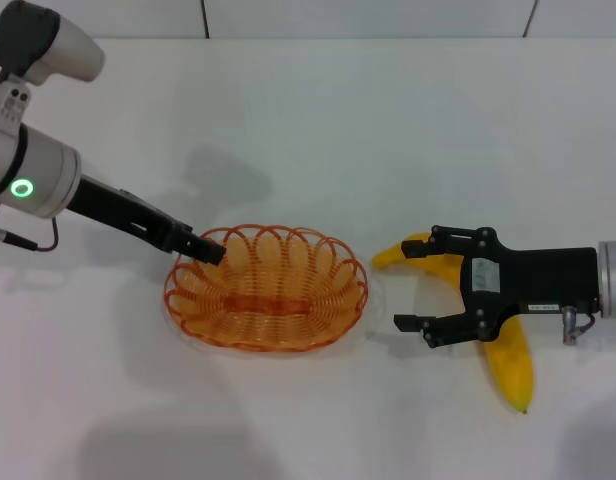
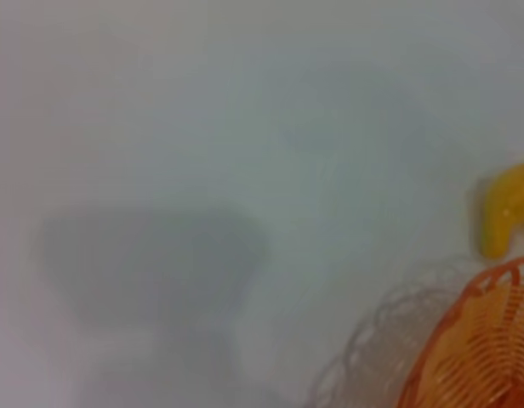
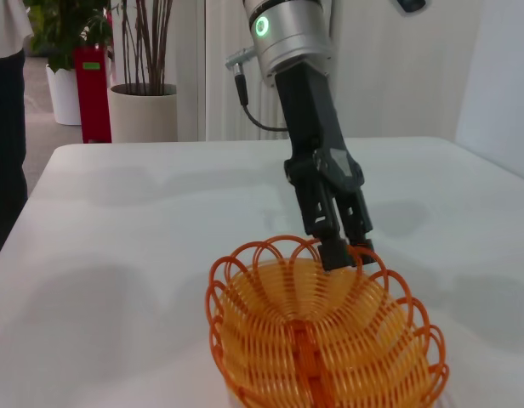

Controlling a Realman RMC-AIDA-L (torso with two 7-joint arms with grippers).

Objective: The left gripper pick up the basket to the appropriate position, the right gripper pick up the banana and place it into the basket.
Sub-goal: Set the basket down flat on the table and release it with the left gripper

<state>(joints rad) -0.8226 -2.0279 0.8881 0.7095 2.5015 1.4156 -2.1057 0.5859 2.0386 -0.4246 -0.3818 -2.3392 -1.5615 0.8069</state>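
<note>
The orange wire basket [image 1: 333,252] rests on the white table, left of centre; it also shows in the left wrist view [image 2: 483,340] and the right wrist view [image 3: 321,340]. My left gripper [image 1: 210,250] is partly open at the basket's far-left rim, and the right wrist view shows its fingers [image 3: 334,252] at a rim loop. The yellow banana [image 1: 508,360] lies on the table to the right of the basket, and its tip shows in the left wrist view [image 2: 504,208]. My right gripper [image 1: 408,284] is open and empty, over the banana's left part, its jaws facing the basket.
The white table [image 1: 318,120] extends behind and in front of the basket. In the right wrist view, potted plants [image 3: 143,93] and a red object [image 3: 93,93] stand on the floor beyond the table's far edge.
</note>
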